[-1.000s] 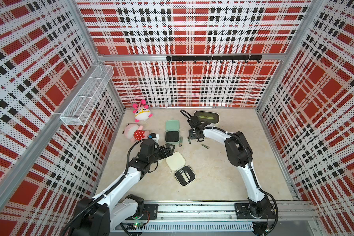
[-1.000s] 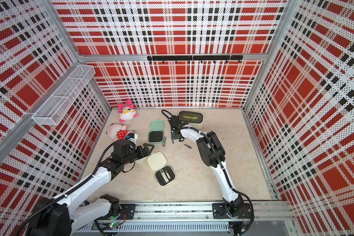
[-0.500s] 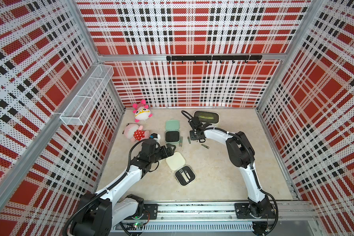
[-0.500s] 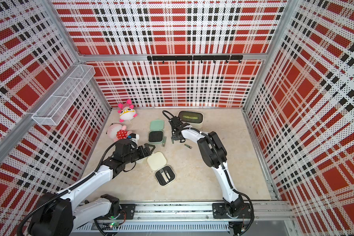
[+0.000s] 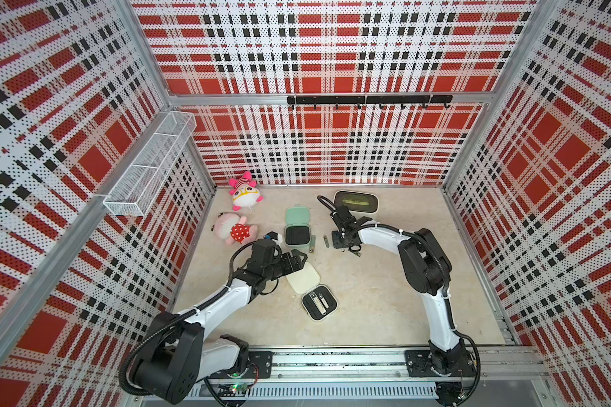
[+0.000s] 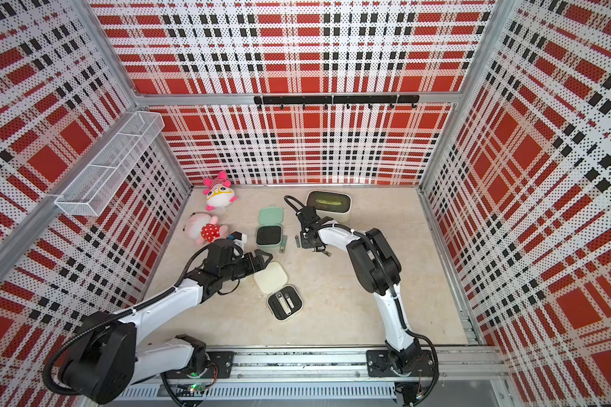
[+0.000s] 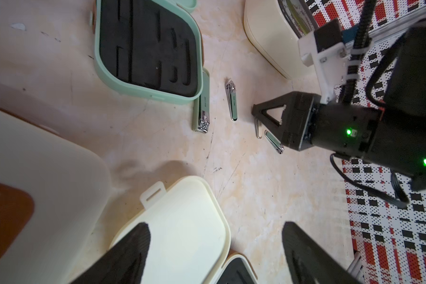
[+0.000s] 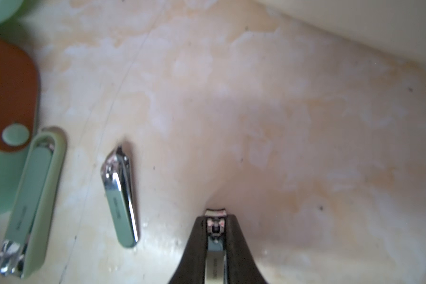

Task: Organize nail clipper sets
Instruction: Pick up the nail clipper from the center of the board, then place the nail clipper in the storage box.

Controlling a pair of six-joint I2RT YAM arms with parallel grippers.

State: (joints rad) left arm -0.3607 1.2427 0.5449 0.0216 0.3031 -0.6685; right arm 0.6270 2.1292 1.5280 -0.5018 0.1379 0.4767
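**Entry: nail clipper sets, sorting under way**

1. Mint-green rounded-square hinged case point(image 5: 297, 235): open at mid-surface. Its black slotted insert is empty and its lid is folded toward the back wall.
2. Long mint-handled metal clipper point(image 8: 27, 201): lies against that case on the side facing the right arm.
3. Smaller silver clipper point(image 8: 121, 196): lies just beyond the long one, loose on the beige mottled surface point(image 5: 385, 299).
4. Cream rounded-square hinged case point(image 5: 319, 303): open, nearer the arm bases. Silver tools are seated in its black insert and its cream lid point(image 5: 303, 277) lies flat.
5. Right pincer point(image 8: 215, 220): closed on the flanks of a small silver nail clipper point(image 8: 215, 260), low over the surface near the two loose ones.
6. Left pincer point(image 7: 214, 225): jaws wide apart and holding nothing, poised over the cream lid.

**Step in hand (judged):** gathering the mint set's scattered pieces. The grasp looks made. The next move calls for a lift, a short carry to the mint insert, and lining the clipper up with a fitting slot before letting go.

**Unclear:**
- Whether the gripped clipper has left the surface cannot be told.
- A thin wire-like tool point(image 7: 257, 127) beneath the right pincer is too small to identify.
- Another cream case with a brown patch point(image 7: 35, 196) is cut off in the left wrist view and hidden under the left arm in both top views.
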